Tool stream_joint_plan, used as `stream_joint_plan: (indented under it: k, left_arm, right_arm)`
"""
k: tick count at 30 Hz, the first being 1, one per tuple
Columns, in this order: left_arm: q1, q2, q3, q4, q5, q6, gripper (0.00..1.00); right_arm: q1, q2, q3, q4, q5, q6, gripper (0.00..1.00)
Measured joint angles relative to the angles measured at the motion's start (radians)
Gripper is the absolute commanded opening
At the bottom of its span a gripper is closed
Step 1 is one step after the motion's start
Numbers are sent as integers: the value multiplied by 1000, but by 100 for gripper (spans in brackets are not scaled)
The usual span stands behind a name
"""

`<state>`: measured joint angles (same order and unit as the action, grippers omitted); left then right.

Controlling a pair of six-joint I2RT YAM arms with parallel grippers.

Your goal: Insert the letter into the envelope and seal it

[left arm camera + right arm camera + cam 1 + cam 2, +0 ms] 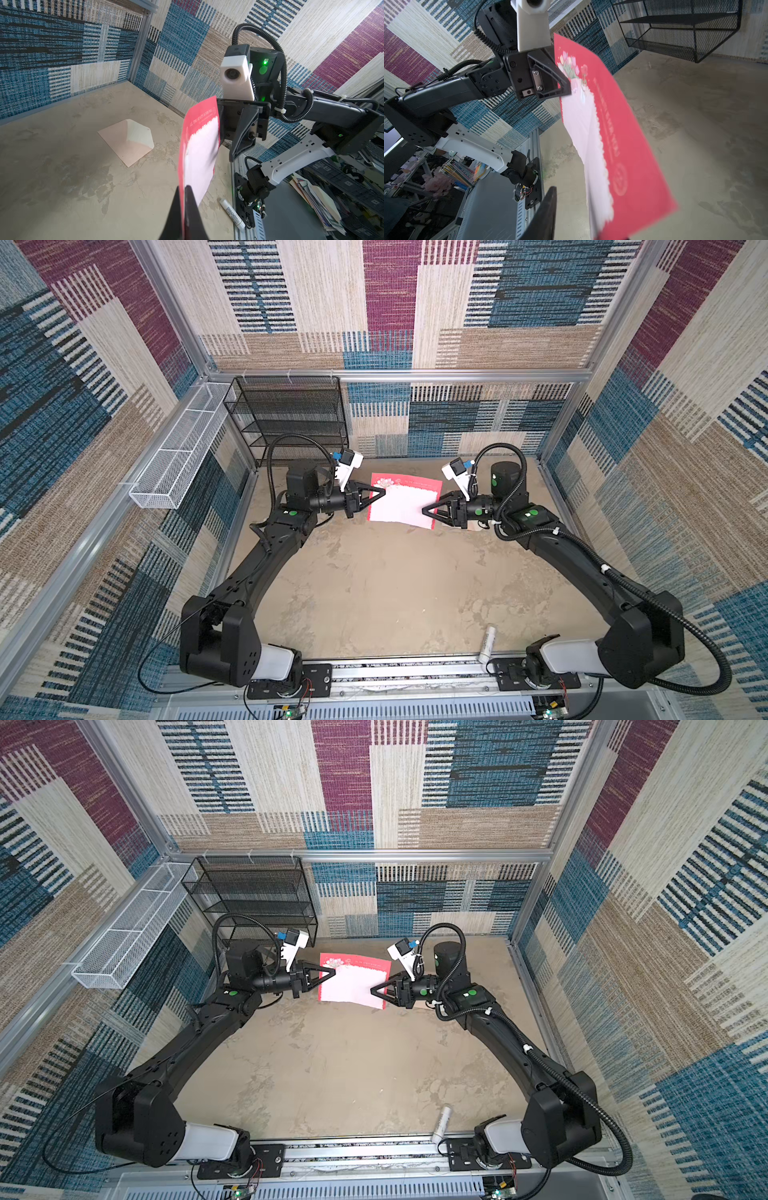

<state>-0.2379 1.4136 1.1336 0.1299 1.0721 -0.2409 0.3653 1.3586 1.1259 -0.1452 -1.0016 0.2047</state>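
Currently, at centre left in both top views, my left gripper is clamped on the card at its left edge. It holds the card clear of the table, I judge for regripping. At centre right, my right gripper straddles the opposite edge with its jaws apart. The right wrist view shows a gap between one finger and the paper. Only the left wrist view shows the envelope plainly, flat mid-frame with its flap open.
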Motion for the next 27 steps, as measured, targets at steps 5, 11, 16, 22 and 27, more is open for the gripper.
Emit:
stream_joint_plan:
  k: [5,11,16,22,27]
  left_arm:
    - [0,0,2,-18,-55,-3,0]
    - [2,19,14,-38,-95,-36,0]
    - [2,28,20,-37,-95,-65,0]
    - [2,38,21,-6,-69,-104,0]
    - [2,42,14,13,-53,-129,0]
  right_arm:
    - [0,-6,-9,47,-8,32,45]
    - [-16,-38,-23,68,-58,50,51]
    - [-31,-60,-42,80,-95,56,45]
    - [-33,-61,-76,93,-125,64,34]
    - [-33,-61,-81,127,-143,66,32]
